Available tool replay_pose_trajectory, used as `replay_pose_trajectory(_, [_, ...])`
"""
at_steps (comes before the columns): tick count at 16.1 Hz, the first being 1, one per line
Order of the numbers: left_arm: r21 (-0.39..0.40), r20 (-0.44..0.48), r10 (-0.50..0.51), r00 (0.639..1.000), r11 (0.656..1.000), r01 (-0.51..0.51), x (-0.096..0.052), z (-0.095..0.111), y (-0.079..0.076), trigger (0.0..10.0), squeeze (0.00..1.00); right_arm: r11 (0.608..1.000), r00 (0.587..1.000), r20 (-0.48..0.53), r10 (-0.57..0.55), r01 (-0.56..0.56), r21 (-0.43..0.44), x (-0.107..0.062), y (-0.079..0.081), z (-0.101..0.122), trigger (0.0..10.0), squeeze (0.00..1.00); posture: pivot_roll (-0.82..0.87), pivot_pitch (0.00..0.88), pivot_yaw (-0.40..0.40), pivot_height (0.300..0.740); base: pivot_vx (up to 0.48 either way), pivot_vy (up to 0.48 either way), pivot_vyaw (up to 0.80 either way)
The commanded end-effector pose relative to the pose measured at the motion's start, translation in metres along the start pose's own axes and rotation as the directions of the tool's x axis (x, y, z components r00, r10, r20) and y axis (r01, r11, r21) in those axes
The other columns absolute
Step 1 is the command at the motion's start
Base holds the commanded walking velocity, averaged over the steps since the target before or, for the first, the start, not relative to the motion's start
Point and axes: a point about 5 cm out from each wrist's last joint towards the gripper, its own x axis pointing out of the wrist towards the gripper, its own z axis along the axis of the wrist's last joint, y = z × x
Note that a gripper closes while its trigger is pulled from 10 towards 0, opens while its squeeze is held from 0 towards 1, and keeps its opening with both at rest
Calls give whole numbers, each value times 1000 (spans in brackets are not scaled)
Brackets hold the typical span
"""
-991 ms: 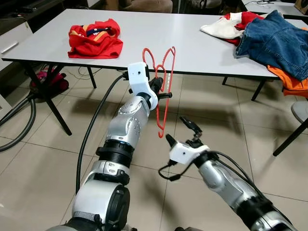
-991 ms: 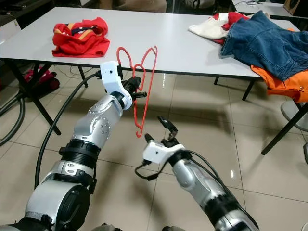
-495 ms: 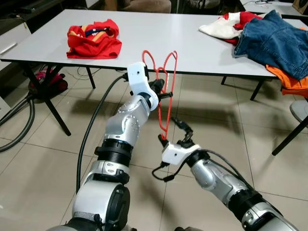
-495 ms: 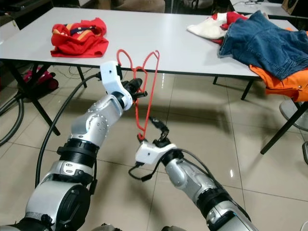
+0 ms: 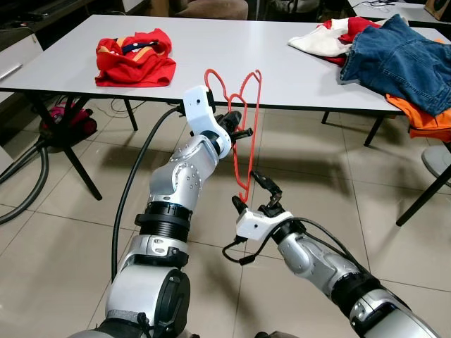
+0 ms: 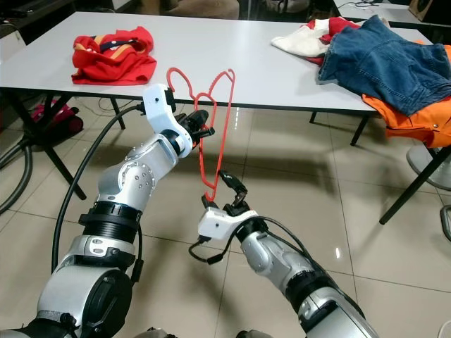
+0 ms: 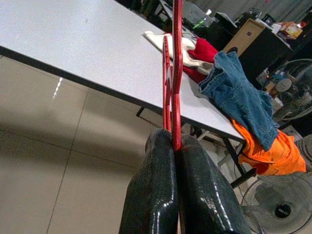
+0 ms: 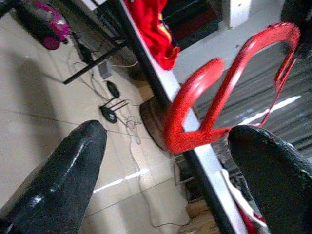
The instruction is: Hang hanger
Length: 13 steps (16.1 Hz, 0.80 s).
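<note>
Left gripper (image 5: 238, 132) is clamped tight on the red plastic hanger (image 5: 243, 127), held in mid-air in front of the white table's (image 5: 232, 53) near edge, one shoulder end pointing down, probably so the other arm can take it. Right gripper (image 5: 255, 191) sits just under the hanger's low tip with fingers spread wide around the shoulder end, nothing gripped yet; likely a handover or regrip before hanging. On the table: red shirt (image 5: 135, 58) near the left edge, jeans (image 5: 402, 60) and orange garment (image 5: 430, 120) at the right end. No rail in view. No readable labels or writing.
</note>
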Motion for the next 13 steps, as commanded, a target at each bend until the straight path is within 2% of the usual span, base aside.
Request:
replay_pose_trajectory(1, [-33,-4,-58,998,998,58,3,-3,-23,10000,0,1000,999,30,-17,17,-11,5,-5,3,0,0,-71,20,13,740,0,0,0])
replay_pose_trajectory(13, [-31,-1,-68,998,997,68,2,-2,-25,10000,0,1000,997,74,-29,29,5,7,-8,7,0,0,-76,20,9,740,0,0,0])
